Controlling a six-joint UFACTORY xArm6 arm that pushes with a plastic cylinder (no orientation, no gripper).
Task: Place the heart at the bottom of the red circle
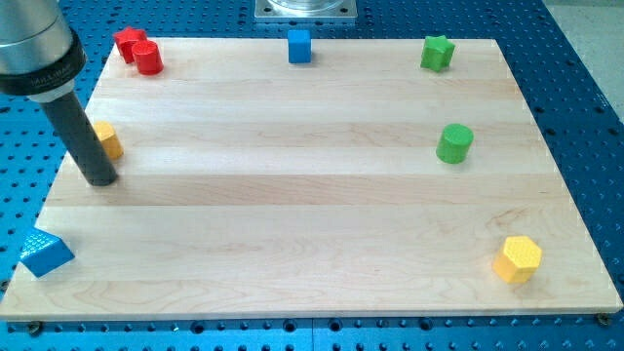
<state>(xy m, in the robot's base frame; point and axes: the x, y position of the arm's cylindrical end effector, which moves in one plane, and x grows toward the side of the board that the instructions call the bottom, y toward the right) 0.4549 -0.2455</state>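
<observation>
The red circle (148,58), a short red cylinder, stands near the board's top left corner, touching a red star (128,41) just up and left of it. A yellow block (107,141), likely the heart, lies at the board's left edge, partly hidden behind my rod. My tip (100,179) rests on the board just below and left of the yellow block, close to or touching it. The yellow block lies well below the red circle.
A blue cube (299,45) sits at the top middle. A green star (438,53) is at the top right, a green cylinder (454,143) at the right, a yellow hexagon (517,259) at the bottom right. A blue triangle (45,253) lies at the board's bottom left.
</observation>
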